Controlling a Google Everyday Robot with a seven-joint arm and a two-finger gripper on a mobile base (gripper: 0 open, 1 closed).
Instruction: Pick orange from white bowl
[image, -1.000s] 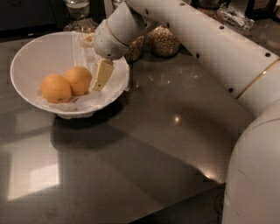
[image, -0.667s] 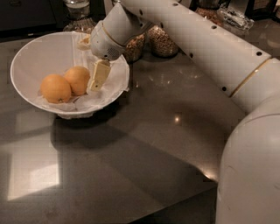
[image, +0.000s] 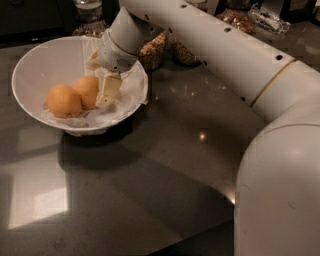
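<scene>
The white bowl (image: 45, 60) stands at the table's back left with a crinkled white liner. Two oranges lie in it side by side: the left one (image: 63, 101) and the right one (image: 86, 90). No stem dot shows on either. My gripper (image: 100, 75) reaches down into the bowl from the right and is open. Its near finger (image: 108, 90) rests against the right side of the right orange. The other finger (image: 93, 59) shows behind that orange, near the bowl's far wall. Nothing is lifted.
Glass jars of grain (image: 152, 50) stand right behind the bowl, with more jars (image: 235, 15) along the back edge. My white arm (image: 235, 60) crosses from lower right to the bowl. The dark glossy table (image: 150, 180) stretches in front.
My gripper has shifted left, deeper into the bowl, and its near finger now touches the right orange. The oranges and the bowl have not moved.
</scene>
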